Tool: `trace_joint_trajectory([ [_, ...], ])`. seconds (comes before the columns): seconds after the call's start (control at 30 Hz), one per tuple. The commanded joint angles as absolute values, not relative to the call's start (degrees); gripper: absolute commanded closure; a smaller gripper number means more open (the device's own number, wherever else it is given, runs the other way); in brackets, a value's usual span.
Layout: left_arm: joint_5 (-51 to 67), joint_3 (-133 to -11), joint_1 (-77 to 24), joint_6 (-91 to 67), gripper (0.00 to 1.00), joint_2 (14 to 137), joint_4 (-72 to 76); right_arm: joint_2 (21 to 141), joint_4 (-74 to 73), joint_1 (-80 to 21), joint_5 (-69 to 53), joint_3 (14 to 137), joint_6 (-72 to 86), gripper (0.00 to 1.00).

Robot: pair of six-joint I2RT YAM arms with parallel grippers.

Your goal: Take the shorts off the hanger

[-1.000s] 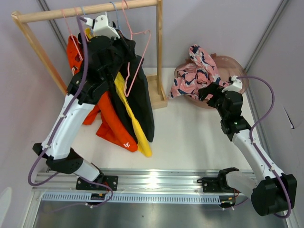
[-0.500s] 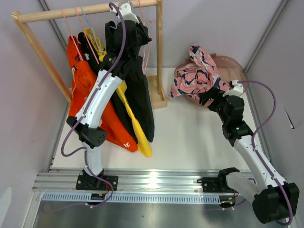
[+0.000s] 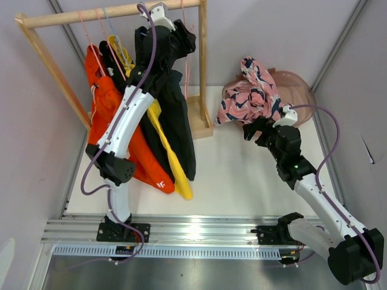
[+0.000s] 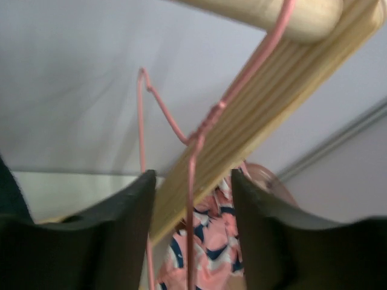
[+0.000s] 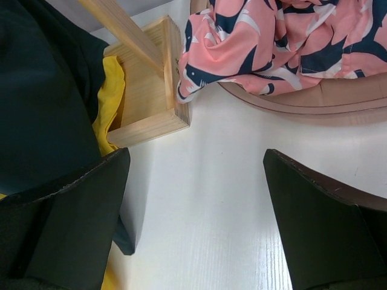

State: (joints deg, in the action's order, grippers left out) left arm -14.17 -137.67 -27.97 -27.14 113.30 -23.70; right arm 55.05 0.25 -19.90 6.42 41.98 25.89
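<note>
My left gripper is raised to the wooden rail of the rack. In the left wrist view its jaws stand apart around the thin wire of an empty pink hanger hooked over the rail. On other hangers hang orange shorts, black shorts and yellow shorts. The pink floral shorts lie in a pinkish basket. My right gripper hovers open over the table, in front of the basket, with nothing between its fingers.
The rack's wooden foot block stands just left of the floral shorts; its upright rises beside my left gripper. Grey walls close in on both sides. A metal rail carries both arm bases at the near edge.
My left arm swung forward and right, carrying the empty pink hanger onto the rail, and its jaws have opened. The right gripper drew back left from the basket.
</note>
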Motion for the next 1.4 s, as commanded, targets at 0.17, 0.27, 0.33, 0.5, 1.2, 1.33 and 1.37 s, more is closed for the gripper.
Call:
trace_joint_trajectory([
  [0.17,-7.21,-131.06,-27.69,-29.71,0.31,101.53,-24.0,55.55,2.28,-22.94,9.4,41.13,26.37,0.01],
  [0.27,-7.91,-124.21,-27.69,-29.18,0.3,95.38,-22.85,55.72,2.37,-23.64,9.58,40.87,26.45,0.01],
  [0.33,-8.44,-123.14,-27.69,-28.66,0.29,93.52,-22.94,55.64,2.46,-23.9,9.84,40.61,26.54,0.01],
  [0.5,-9.05,-117.43,-27.6,-27.69,0.29,87.91,-21.36,55.63,2.81,-24.96,10.02,40.17,26.72,0.01],
  [1.2,-16.87,-120.84,-23.47,-27.77,0.28,96.14,-28.3,54.84,0.79,-26.46,11.87,39.99,25.75,0.01],
  [1.33,-16.53,-121.2,-23.29,-27.86,0.32,97.55,-27.34,55.02,0.79,-26.46,12.13,40.17,25.31,0.01],
  [1.37,-16.35,-121.46,-23.29,-27.77,0.34,97.91,-26.81,55.11,0.79,-26.46,12.22,40.08,25.23,0.01],
])
